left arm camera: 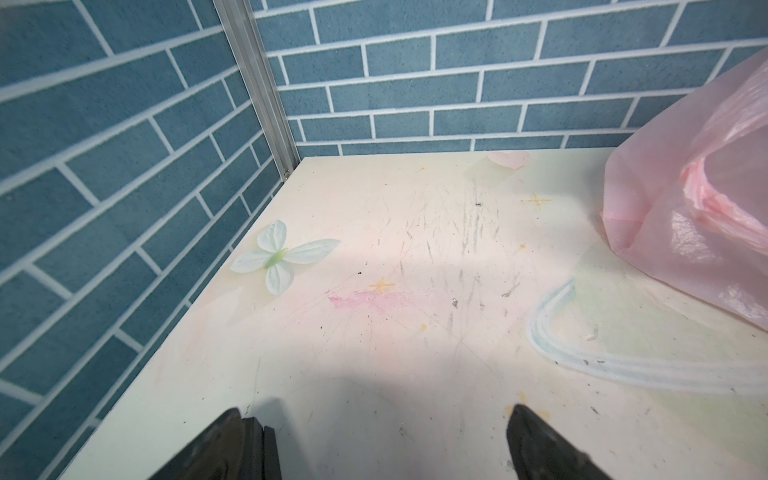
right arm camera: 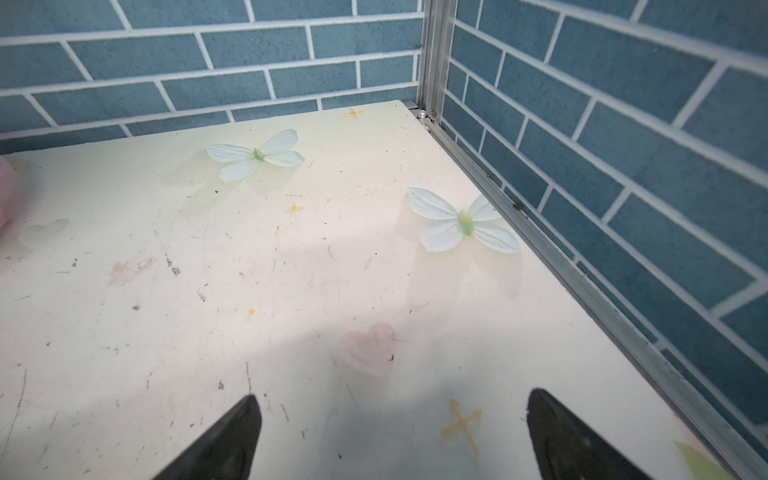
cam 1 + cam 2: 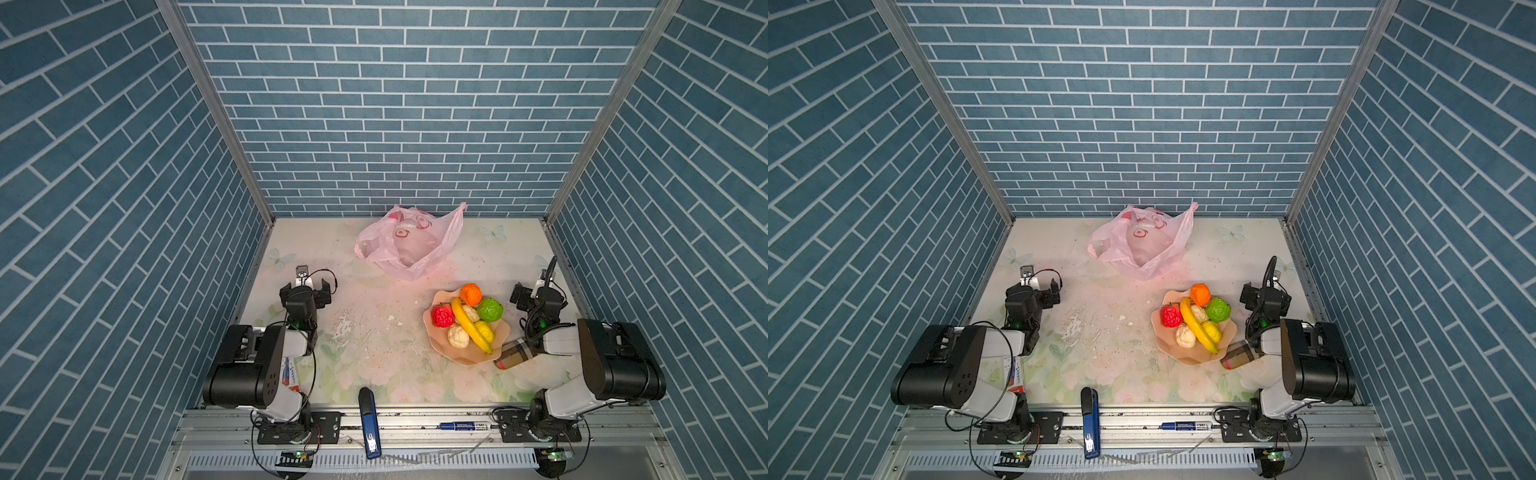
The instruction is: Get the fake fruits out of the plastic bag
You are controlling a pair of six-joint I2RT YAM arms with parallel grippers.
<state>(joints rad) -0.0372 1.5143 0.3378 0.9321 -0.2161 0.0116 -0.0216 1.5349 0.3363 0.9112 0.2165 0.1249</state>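
The pale floral tabletop (image 3: 374, 365) carries a crumpled translucent pink plastic bag (image 3: 409, 245) near the back wall. Close in front of it, just to the right, a peach scalloped plate (image 3: 467, 358) holds the seven fake fruits (image 3: 489, 309), a yellow banana (image 3: 468, 328) among them. The left gripper (image 1: 374, 409) and right gripper (image 2: 392, 395) hang with fingers released, grasping nothing.

Blue brick-patterned walls (image 3: 399, 104) enclose three sides, joined by aluminium corner posts (image 3: 216, 112). The table (image 3: 374, 332) is pale — printed with flowers and butterflies, scuffed.
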